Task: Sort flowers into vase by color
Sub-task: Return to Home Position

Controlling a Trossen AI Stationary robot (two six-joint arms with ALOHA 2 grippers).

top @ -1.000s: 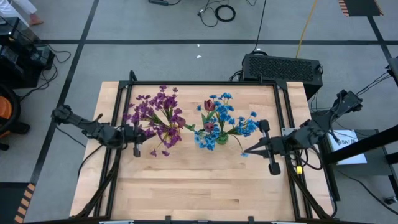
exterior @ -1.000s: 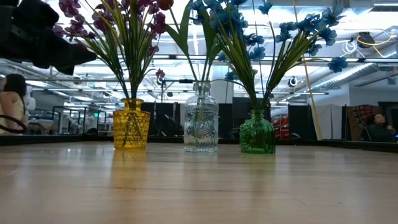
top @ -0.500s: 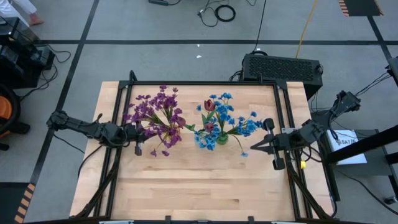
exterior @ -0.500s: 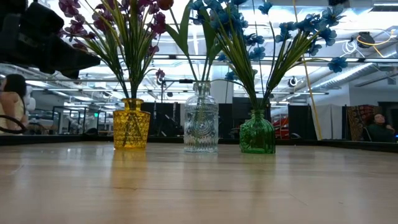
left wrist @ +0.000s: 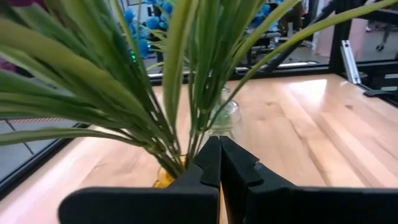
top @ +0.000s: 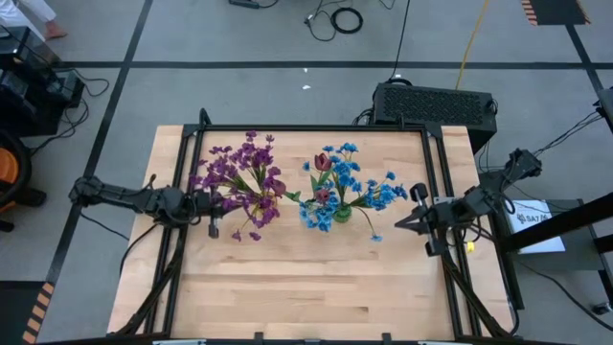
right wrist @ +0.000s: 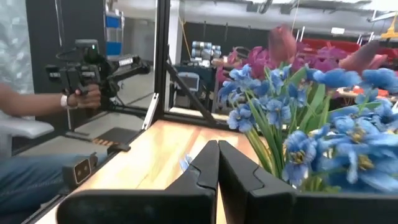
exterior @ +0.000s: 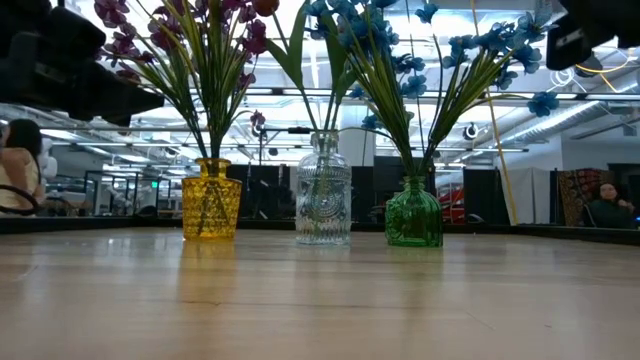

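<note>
Pale wood runs the length of the table (top: 287, 287), where three small vases stand in a row: a yellow vase (exterior: 211, 200), a clear vase (exterior: 323, 205) and a green vase (exterior: 414, 212). The purple flowers (top: 239, 177) fill the yellow one, the blue flowers (top: 354, 192) the green one, and a dark red blossom (top: 324, 161) shows between them. The left gripper (left wrist: 219, 146) hangs just beside the purple bunch, fingers pressed together on nothing. The right gripper (right wrist: 217, 149), likewise closed and empty, sits near the table's right edge beside the blue sprigs. Beyond the table, a person's hand (right wrist: 87, 96) holds a dark device (right wrist: 78, 68).
</note>
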